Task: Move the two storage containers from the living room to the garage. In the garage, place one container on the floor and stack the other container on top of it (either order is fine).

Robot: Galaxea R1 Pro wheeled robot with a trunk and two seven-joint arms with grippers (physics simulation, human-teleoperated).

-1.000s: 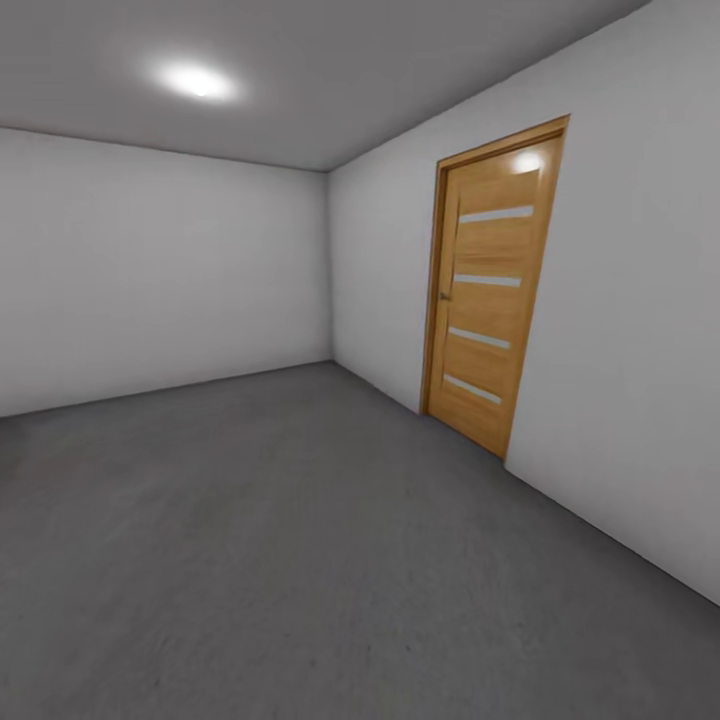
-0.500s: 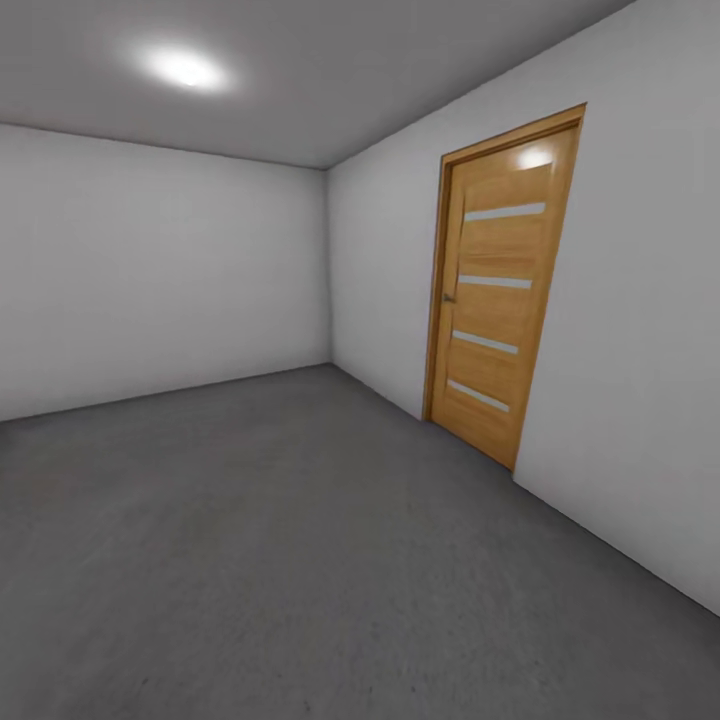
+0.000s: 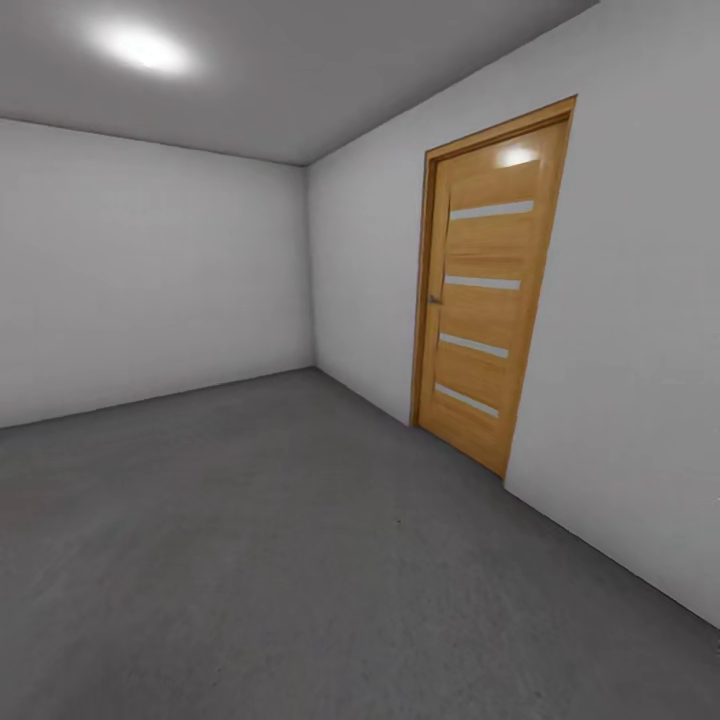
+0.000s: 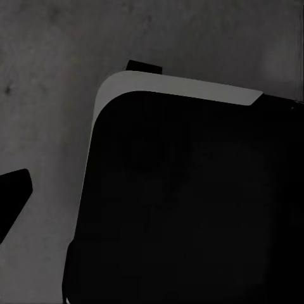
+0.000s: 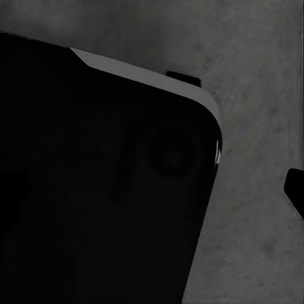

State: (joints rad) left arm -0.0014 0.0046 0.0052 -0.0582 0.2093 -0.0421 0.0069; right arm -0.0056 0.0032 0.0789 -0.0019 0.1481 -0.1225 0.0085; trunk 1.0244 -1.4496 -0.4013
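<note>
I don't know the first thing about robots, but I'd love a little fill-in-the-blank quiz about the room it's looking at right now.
1. The door on the right-hand wall is made of ____.
2. That door is ____, not open.
3. The floor of the room is dark ____ in colour.
4. The door has ____ pale horizontal strips set into it.

Missing words: wood; closed; grey; four
</note>
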